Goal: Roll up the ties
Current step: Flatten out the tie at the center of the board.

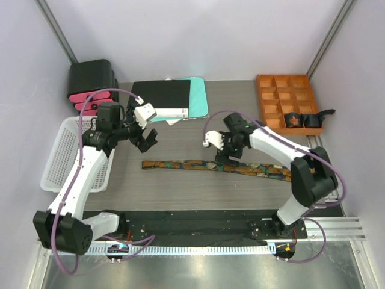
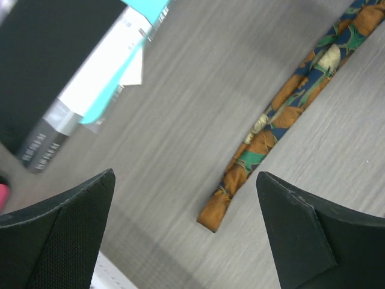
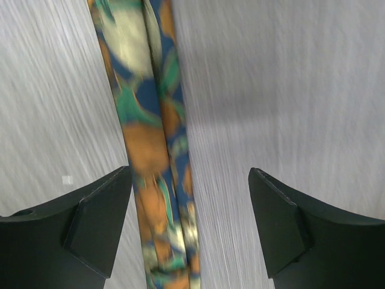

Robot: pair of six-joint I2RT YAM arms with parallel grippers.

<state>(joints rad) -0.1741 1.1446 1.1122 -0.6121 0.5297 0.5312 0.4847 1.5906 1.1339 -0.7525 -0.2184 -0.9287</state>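
Top external view: one tie (image 1: 186,164) lies flat and nearly straight across the middle of the frame on the grey table (image 1: 180,129), with its narrow end to the left. The right gripper (image 1: 224,161) is low over the tie near the centre, its fingers spread. In the right wrist view the cloth runs between them, closer to the finger at the left of the frame. The left gripper (image 1: 148,142) is spread too, above the narrow end and apart from it.

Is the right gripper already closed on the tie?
No, the right gripper is open wide, and the tie lies loose on the table beneath it.
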